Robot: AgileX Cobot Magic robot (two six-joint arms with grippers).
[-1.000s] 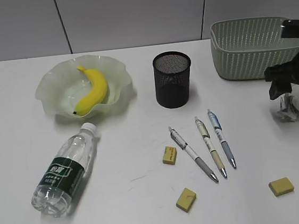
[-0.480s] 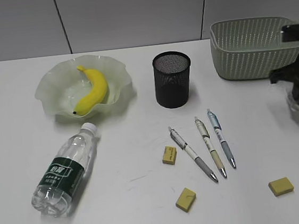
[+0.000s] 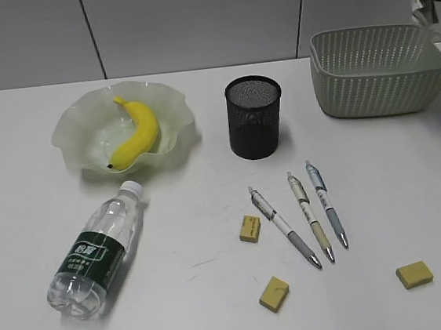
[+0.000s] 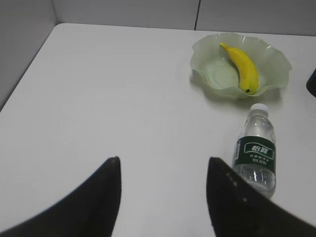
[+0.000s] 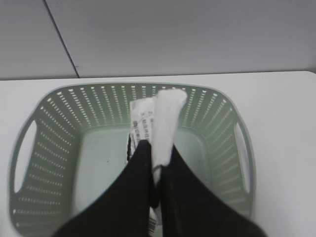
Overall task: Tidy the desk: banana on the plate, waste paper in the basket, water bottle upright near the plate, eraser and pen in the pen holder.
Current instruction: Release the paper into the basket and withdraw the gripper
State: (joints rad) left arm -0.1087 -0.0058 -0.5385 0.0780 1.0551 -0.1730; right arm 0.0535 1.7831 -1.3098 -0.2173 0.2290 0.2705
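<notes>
My right pincer [image 5: 157, 183] pinches the crumpled white waste paper [image 5: 159, 123] above the grey-green basket [image 5: 207, 108]; the banana [image 3: 138, 130] lies in the ruffled plate [image 3: 70, 125]; the water bottle [image 3: 96, 253] lies sideways.

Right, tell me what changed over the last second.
The right gripper, shut on the waste paper, rose from the desk beside the basket to above it. The banana, plate, water bottle, pens and erasers stayed put.
</notes>
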